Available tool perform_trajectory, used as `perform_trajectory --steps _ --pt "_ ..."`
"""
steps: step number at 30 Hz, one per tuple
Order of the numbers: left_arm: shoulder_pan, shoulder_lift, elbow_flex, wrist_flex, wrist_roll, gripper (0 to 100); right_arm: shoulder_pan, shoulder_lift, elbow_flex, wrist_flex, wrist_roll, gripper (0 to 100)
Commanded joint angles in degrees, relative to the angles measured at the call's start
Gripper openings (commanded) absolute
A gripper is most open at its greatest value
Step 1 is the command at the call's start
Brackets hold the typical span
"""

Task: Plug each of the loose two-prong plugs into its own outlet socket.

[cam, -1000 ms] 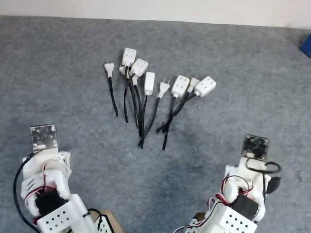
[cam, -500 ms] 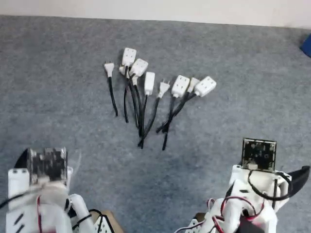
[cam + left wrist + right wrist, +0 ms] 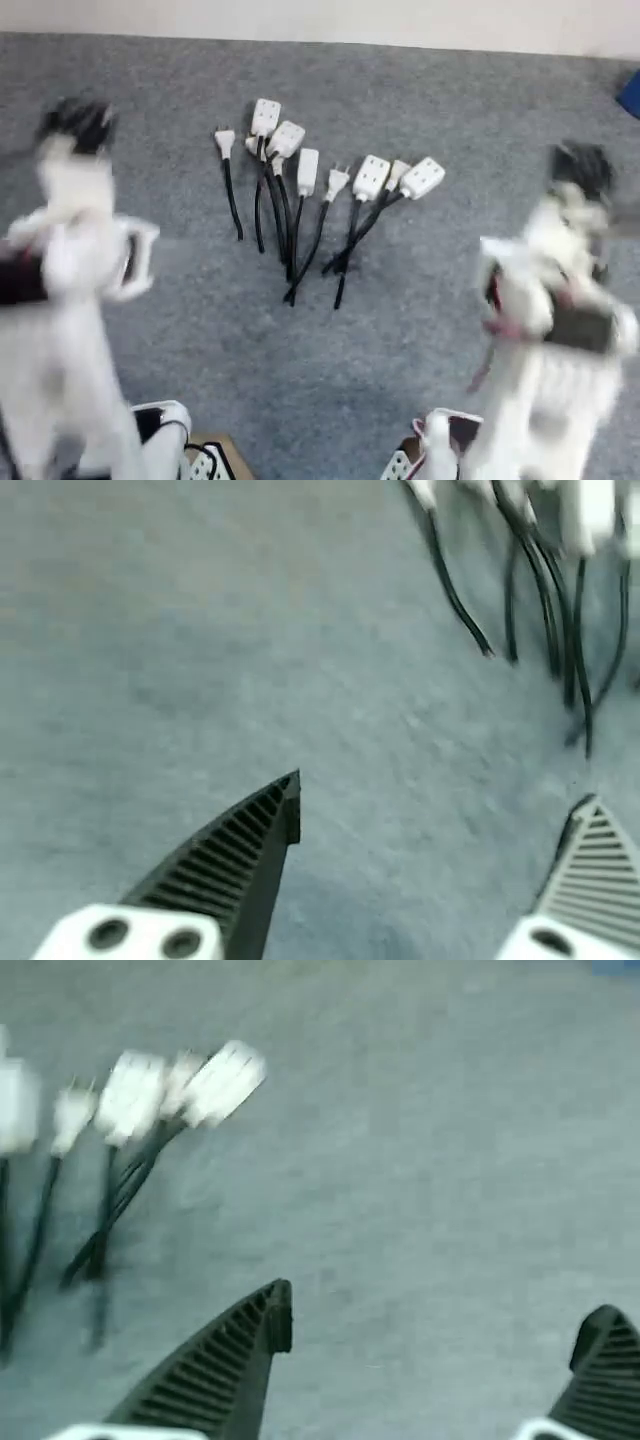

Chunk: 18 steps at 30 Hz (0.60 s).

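Note:
Several short black cords with white ends lie fanned out mid-table. A loose two-prong plug (image 3: 224, 140) lies at the left of the bunch, and another plug (image 3: 337, 182) rests near the middle. Outlet sockets (image 3: 265, 115) (image 3: 371, 176) (image 3: 422, 177) lie among them. My left gripper (image 3: 75, 120) hovers far left of the bunch, open and holding nothing (image 3: 440, 815), with the cords (image 3: 540, 590) well beyond its tips. My right gripper (image 3: 580, 165) hangs to the right of the bunch, open and holding nothing (image 3: 440, 1315); the rightmost socket (image 3: 225, 1080) lies off to one side of it.
Grey carpet (image 3: 330, 380) covers the table. A pale strip (image 3: 320, 20) runs along the far edge, and a blue object (image 3: 632, 95) sits at the far right edge. Bare carpet lies between the cords and the arm bases.
Both arms have risen from their folded pose near the front edge and swung forward, left to the bunch's left and right to its right. The plugs and sockets have not moved.

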Motion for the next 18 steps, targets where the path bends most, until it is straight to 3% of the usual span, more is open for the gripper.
perform_trajectory --steps 1,6,9,14,18 --pt "4.88 16.57 -5.49 0.35 0.97 39 -8.66 16.48 -4.7 -2.86 -4.57 42.1" --pt "5.49 27.82 -7.96 -5.1 1.14 39 -10.42 25.98 -0.13 -15.16 -5.27 42.1" --pt "8.22 33.27 -7.96 -8.97 3.52 39 -10.51 27.82 5.76 -23.25 -10.02 42.1" --pt "16.66 37.85 -6.99 -9.67 6.86 39 -7.16 24.75 17.1 -26.07 -10.9 42.1" --pt "20.7 34.59 -2.07 -10.11 6.95 39 -4.0 18.59 25.89 -34.24 -10.99 42.1"
